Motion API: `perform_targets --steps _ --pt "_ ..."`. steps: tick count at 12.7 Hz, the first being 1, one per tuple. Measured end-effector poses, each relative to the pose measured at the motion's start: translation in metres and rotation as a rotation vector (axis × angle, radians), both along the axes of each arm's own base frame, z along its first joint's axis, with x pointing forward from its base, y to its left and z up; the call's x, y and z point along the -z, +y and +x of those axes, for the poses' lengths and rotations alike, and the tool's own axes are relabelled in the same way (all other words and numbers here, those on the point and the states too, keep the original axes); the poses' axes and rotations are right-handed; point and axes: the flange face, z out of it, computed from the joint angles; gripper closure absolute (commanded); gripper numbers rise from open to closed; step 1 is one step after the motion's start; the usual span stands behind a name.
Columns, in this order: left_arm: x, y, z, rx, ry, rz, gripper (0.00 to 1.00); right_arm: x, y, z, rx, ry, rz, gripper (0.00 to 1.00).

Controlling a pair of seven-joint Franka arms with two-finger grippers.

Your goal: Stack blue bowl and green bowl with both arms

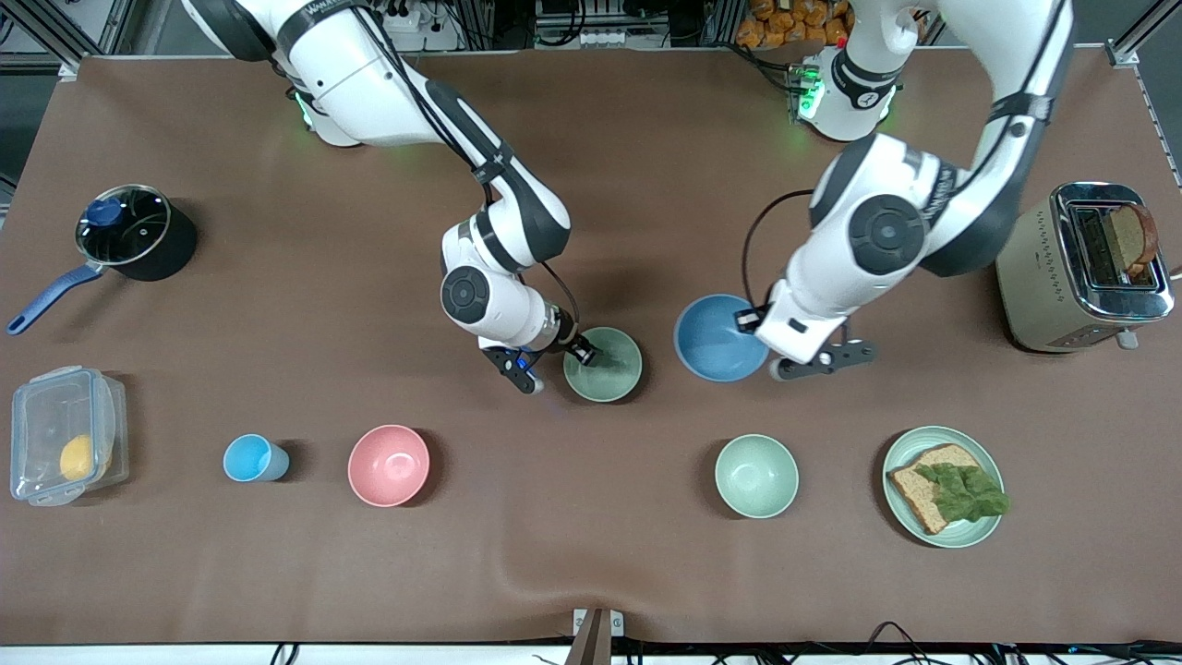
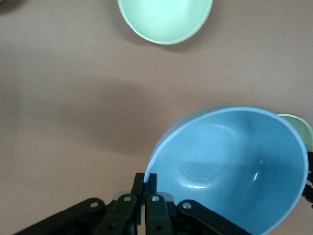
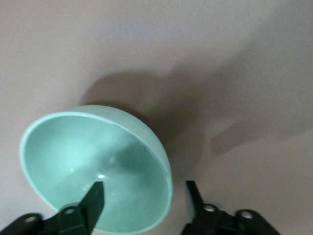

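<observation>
The sage green bowl (image 1: 603, 364) (image 3: 93, 166) sits upright mid-table. My right gripper (image 1: 584, 352) (image 3: 144, 188) is open and straddles its rim, one finger inside the bowl and one outside. The blue bowl (image 1: 720, 337) (image 2: 230, 166) is beside the green bowl, toward the left arm's end of the table, and it is tilted. My left gripper (image 1: 750, 323) (image 2: 146, 178) is shut on its rim. In the left wrist view, a sliver of the green bowl (image 2: 301, 129) peeks past the blue bowl's edge.
Nearer the front camera stand a light-blue cup (image 1: 249, 458), pink bowl (image 1: 389, 465), mint bowl (image 1: 756, 476) (image 2: 166, 19) and a plate (image 1: 981, 533) with bread. A toaster (image 1: 1085, 268) stands at the left arm's end. A pot (image 1: 129, 231) and plastic container (image 1: 65, 448) are at the right arm's end.
</observation>
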Motion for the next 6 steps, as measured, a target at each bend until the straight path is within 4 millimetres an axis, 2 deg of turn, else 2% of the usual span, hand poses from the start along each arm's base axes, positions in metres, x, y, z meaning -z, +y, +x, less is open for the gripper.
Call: perform_targets --steps 3,6 --pt "0.026 -0.048 -0.014 -0.029 0.002 -0.016 1.00 -0.034 -0.011 0.017 -0.028 -0.001 -0.006 0.00" --pt "0.051 -0.073 -0.022 -0.044 0.009 -0.029 1.00 -0.058 -0.037 0.026 -0.128 0.013 -0.051 0.00"
